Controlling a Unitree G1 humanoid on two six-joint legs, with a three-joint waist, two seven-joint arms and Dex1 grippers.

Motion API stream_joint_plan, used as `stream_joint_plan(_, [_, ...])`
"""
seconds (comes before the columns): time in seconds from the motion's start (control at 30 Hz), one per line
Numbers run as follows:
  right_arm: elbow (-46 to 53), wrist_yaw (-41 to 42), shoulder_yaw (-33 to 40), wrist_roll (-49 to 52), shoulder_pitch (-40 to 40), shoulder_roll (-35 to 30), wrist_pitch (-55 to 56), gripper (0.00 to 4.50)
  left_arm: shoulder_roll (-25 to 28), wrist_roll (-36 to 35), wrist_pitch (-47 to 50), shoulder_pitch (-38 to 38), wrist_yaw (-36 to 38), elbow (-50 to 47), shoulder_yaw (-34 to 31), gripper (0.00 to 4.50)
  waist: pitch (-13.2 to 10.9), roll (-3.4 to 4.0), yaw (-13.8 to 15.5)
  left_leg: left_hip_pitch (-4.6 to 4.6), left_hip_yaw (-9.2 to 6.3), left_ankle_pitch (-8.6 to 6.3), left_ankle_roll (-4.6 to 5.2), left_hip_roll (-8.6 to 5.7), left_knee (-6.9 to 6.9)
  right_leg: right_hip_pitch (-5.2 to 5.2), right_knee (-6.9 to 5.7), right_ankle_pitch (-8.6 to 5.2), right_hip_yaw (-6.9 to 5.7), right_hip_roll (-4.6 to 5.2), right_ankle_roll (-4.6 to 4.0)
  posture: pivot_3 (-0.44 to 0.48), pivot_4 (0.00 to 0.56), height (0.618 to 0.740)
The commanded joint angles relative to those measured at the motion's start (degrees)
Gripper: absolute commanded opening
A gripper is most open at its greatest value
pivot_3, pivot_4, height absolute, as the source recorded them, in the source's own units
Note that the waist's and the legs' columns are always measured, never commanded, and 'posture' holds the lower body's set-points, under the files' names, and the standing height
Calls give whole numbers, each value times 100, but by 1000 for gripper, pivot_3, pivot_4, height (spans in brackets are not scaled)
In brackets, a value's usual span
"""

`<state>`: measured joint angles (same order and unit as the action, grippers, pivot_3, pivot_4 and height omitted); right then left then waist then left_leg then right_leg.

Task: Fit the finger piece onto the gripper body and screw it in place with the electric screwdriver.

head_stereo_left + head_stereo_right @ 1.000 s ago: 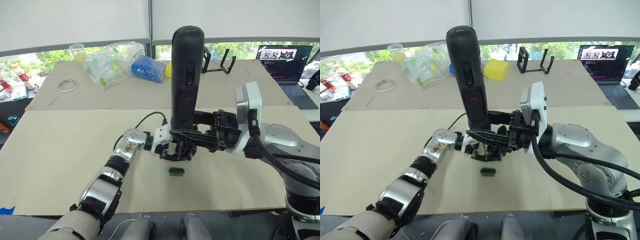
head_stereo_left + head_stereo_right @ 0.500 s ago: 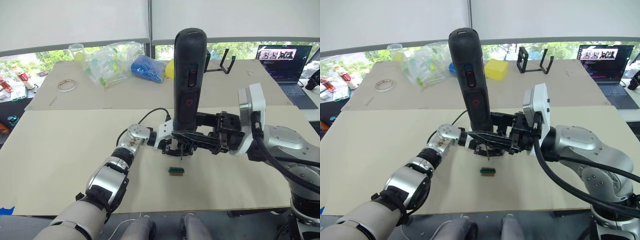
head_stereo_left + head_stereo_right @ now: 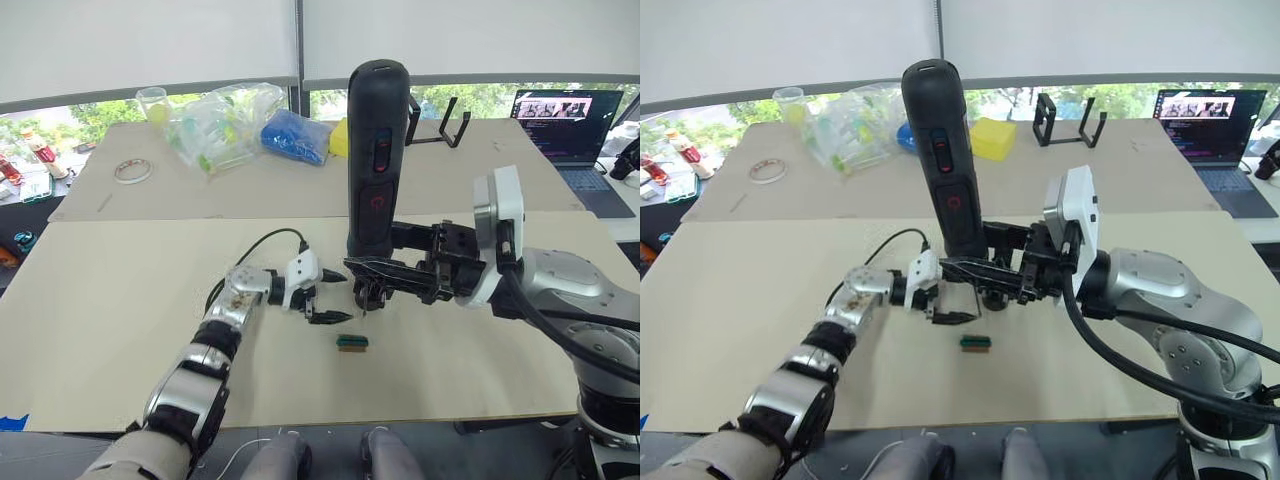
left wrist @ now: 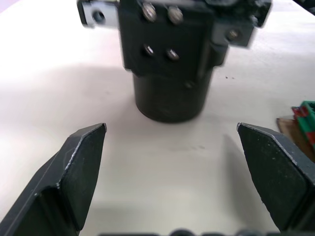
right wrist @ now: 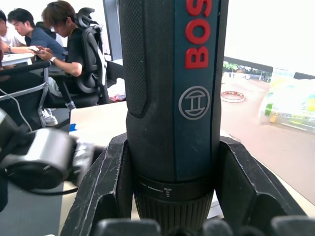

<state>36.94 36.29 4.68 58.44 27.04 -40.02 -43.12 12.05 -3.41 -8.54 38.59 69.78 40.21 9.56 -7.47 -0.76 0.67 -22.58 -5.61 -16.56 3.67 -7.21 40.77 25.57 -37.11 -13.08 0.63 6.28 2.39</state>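
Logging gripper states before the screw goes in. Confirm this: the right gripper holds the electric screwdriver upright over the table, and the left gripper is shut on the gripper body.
One part is wrong. The left gripper is open, its fingers spread apart and clear of the gripper body, as the left wrist view shows. The right gripper does hold the electric screwdriver upright over the table.

Electric screwdriver (image 3: 945, 160) upright in right gripper (image 3: 985, 272).

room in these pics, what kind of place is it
Probably an office or lab used as a robot workbench: a laptop on a side desk, seated people at desks behind, and a paper-covered table with a screwdriver and small parts.
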Motion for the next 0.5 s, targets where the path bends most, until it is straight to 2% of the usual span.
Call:
stream_joint_plan(0.03, [92,50,119,-68,128,58,247,1907,-59,-118,437,-298,-454,-993,-18,4500,0,0,5,0,0,0,0,-1,1,0,1,0,0,-2,0,0,150,740])
stream_joint_plan(0.27, [69,84,108,-242,84,156,244,1907,-244,-174,936,-617,-895,-1708,185,4500,0,0,1,0,0,0,0,0,0,0,2,0,2,-4,0,0,150,740])
stream_joint_plan(0.5, [56,94,124,-356,53,196,233,1907,-421,-208,1049,-547,-925,-1617,391,4500,0,0,3,0,0,0,0,0,0,0,2,0,1,1,0,0,150,740])
